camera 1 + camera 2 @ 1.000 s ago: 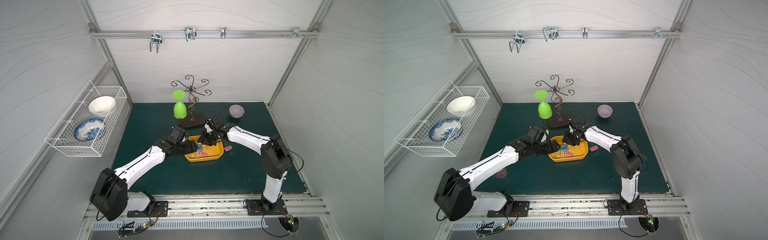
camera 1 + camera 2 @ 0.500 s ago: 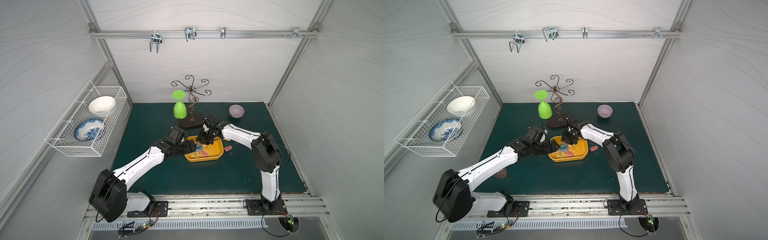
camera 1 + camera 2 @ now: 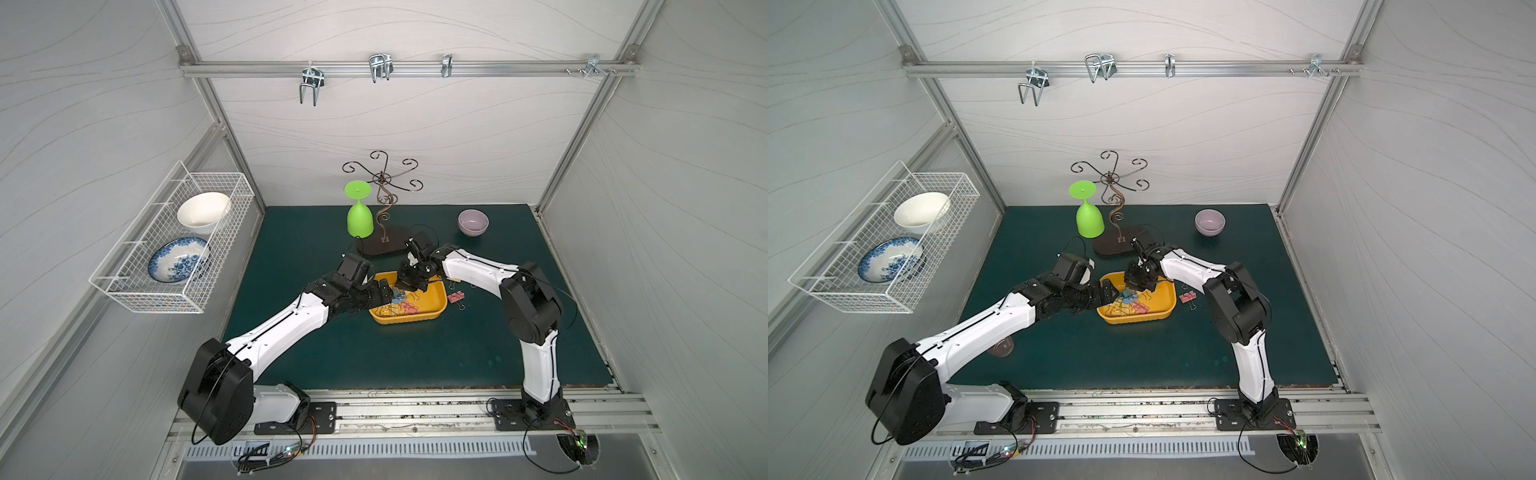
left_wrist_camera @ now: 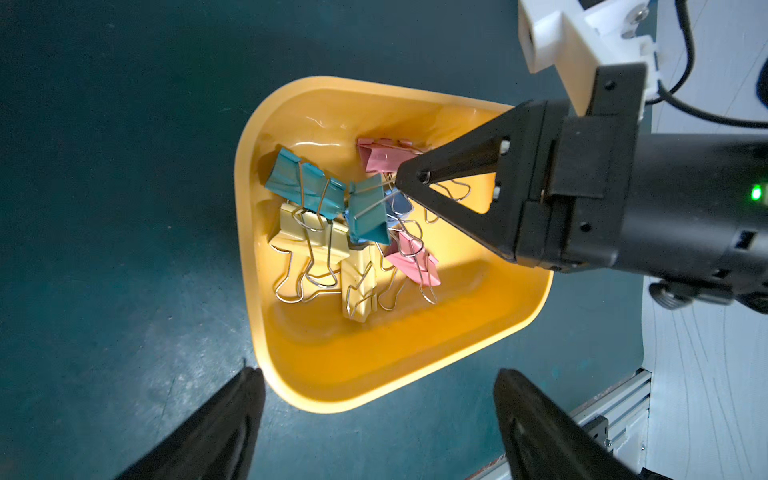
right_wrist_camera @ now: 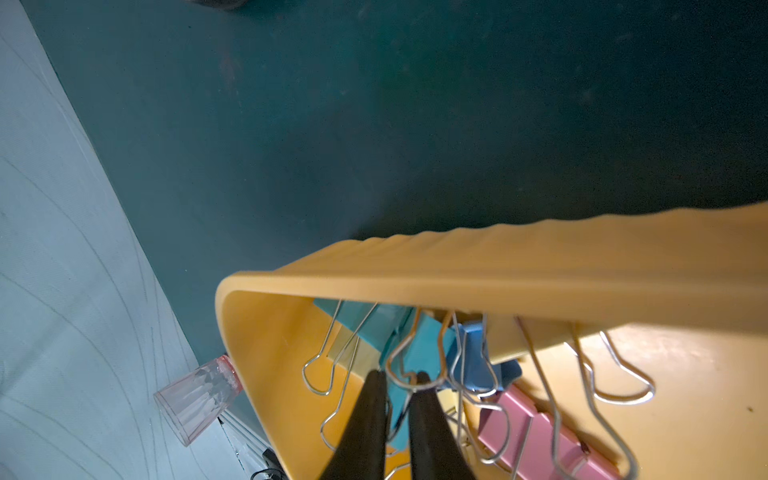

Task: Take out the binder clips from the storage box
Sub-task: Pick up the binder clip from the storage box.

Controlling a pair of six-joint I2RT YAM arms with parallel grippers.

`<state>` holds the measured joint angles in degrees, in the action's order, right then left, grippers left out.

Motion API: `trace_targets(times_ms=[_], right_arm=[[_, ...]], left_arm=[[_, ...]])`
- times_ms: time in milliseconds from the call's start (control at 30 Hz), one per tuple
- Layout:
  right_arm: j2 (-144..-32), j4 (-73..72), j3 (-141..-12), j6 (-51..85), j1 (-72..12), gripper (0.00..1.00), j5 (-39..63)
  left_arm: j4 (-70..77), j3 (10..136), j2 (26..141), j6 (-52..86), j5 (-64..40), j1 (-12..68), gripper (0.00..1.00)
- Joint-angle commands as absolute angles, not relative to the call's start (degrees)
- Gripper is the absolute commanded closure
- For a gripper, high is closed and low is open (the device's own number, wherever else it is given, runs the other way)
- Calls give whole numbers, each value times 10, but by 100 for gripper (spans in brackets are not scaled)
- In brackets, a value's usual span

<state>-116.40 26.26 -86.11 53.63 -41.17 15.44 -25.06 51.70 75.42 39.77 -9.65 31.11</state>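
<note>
Heads up: in your right wrist view the storage box (image 5: 519, 282) rim covers part of the bodies of the binder clips (image 5: 419, 347). So you can't tell whose wire loop (image 5: 412, 388) the right gripper (image 5: 399, 374) pinches (in both top views the clips in the box are just specks). Just outside the box, the fingers of your left gripper (image 4: 379, 371) run off-frame.

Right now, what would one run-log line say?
right gripper: shut on teal clip handle, in box | left gripper: open, at box end | already out: pink clips on mat

Yellow-orange storage box (image 4: 374, 353); teal, yellow, pink, blue binder clips (image 4: 365, 216); blue-patterned plate (image 3: 178, 259).
</note>
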Motion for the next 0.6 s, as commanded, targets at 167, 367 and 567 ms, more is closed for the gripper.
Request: trace_targets(times_ms=[167, 367, 567], right_arm=[[-1105, 257, -824, 551, -408, 98, 155], [-1052, 242, -796, 552, -407, 100, 166], [-990, 233, -766, 536, -404, 100, 164]], left_arm=[[-252, 522, 751, 399, -93, 308, 8], [-251, 522, 743, 399, -94, 308, 8], [-239, 518, 721, 404, -104, 308, 8]])
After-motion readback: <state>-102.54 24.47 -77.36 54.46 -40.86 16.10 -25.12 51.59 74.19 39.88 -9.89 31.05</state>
